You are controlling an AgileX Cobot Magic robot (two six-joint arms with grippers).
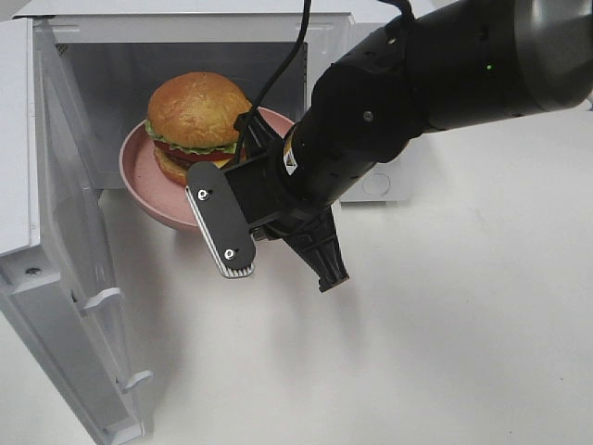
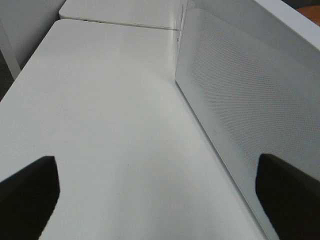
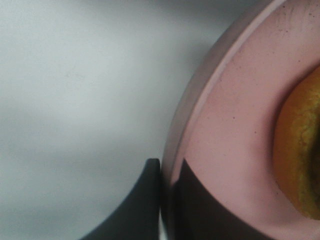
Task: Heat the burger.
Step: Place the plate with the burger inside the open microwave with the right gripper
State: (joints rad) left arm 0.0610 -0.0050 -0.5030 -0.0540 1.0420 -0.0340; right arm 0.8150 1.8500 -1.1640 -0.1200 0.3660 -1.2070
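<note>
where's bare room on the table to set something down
Free: the table front-right of the right arm, and the patch between the open microwave door and that arm. Crowded: the microwave mouth, where the right pincer grips the pink plate bearing the burger.

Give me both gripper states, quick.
Left gripper: open, holding nothing.
Right gripper: shut on the pink plate rim.

A white microwave (image 1: 375, 181) stands at 11 o'clock on the surface (image 1: 445, 352), its door (image 1: 65, 278) open toward 8 o'clock. A pink plate (image 1: 139, 185) straddles its mouth.
</note>
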